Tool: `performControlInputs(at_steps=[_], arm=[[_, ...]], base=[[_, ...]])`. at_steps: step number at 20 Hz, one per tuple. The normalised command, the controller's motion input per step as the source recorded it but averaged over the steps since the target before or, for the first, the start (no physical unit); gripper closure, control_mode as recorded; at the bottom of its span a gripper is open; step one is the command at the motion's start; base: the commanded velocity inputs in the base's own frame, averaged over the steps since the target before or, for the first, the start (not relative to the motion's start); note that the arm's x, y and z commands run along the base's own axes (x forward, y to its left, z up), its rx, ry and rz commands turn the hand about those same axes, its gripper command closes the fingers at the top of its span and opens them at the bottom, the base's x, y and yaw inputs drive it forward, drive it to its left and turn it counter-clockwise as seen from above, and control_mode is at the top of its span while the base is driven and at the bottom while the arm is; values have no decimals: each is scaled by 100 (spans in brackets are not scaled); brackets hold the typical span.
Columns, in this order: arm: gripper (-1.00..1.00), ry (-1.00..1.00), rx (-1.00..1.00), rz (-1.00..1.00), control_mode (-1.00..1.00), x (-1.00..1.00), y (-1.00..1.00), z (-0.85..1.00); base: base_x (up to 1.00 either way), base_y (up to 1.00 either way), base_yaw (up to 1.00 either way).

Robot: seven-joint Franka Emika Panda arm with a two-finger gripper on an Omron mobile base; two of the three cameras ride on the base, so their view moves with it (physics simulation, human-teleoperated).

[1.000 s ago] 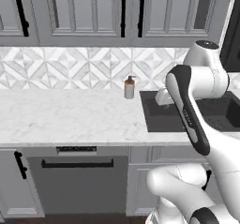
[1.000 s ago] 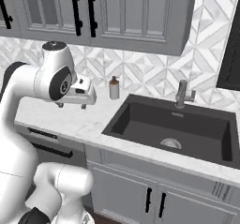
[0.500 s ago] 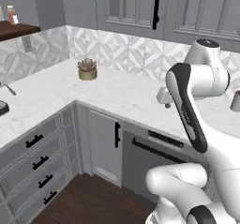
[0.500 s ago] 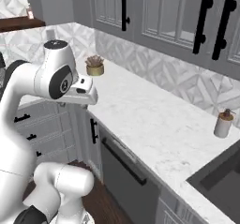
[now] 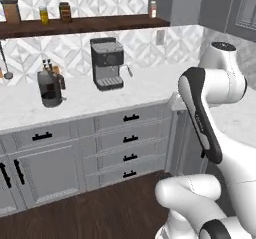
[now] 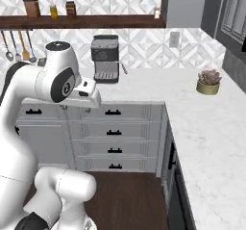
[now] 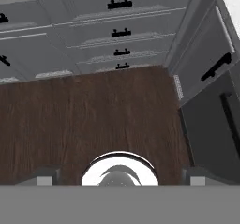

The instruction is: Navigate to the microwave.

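Observation:
The microwave is out of view. My gripper (image 7: 120, 177) points down at the dark wood floor (image 7: 93, 115). Its two fingertips (image 7: 45, 176) stand wide apart at the bottom of the hand view, open, with nothing between them. In the base views the hand (image 5: 176, 101) (image 6: 89, 92) hangs folded in front of the arm, level with the counter edge and above the floor.
A black and silver coffee machine (image 5: 107, 63) (image 6: 105, 57) stands on the marble counter (image 5: 140, 90). A dark knife block (image 5: 50, 87) sits to its left. A wooden shelf (image 6: 86, 21) carries jars. A potted plant (image 6: 209, 82) marks the corner. Grey drawers (image 7: 117, 31) and a dishwasher front (image 7: 211, 129) border the floor.
The base has turned left, so the whole scene has swept past: the sink counter and then the plant corner gave way to the coffee machine wall. The arm's pose is unchanged.

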Motion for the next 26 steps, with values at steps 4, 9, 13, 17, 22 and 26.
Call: performControlInputs(at_steps=[4,9,13,17,22,26], arm=[[-100,0,0,0,100,0,0,0],[-100,0,0,0,100,0,0,0],[-100,0,0,0,100,0,0,0],[-100,0,0,0,100,0,0,0],[-100,0,0,0,100,0,0,0],[-100,0,0,0,100,0,0,0]], base=[[20,1,99],[37,2,100],[20,0,100],[24,0,100],[51,0,100],[55,0,100]])
